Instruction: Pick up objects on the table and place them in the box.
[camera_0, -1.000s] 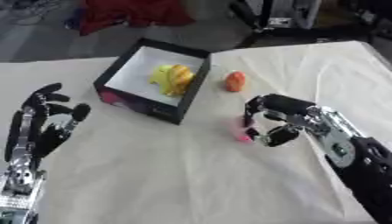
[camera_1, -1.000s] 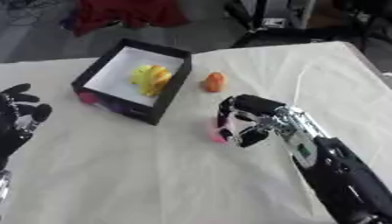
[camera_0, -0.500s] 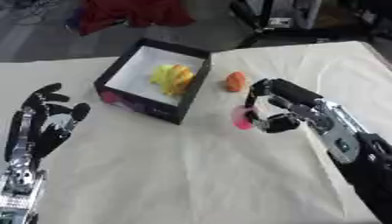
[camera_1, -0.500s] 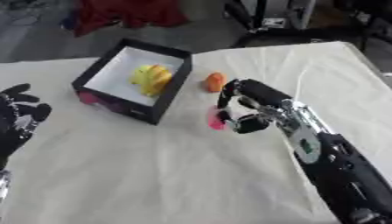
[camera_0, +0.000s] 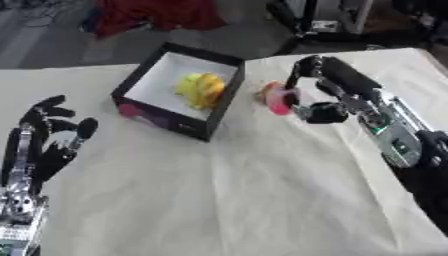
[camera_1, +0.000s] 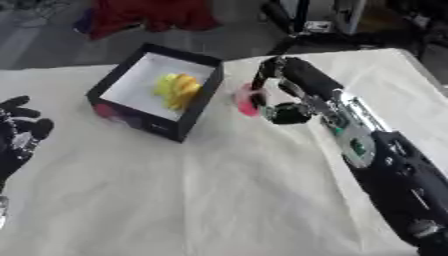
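The right hand (camera_0: 319, 95) pinches a pink object (camera_0: 279, 98) just right of centre-top, beside the box (camera_0: 149, 115) wall. Released short, it may hit the rim and roll away. The left hand (camera_0: 48, 145) rests open, lower left.

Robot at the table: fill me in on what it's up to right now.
The right hand holds a small pink object, pinched between its fingers, just right of the black box. A yellow item already lies inside the box. An orange object shows just behind the pink one. The left hand rests open at the lower left, holding nothing.
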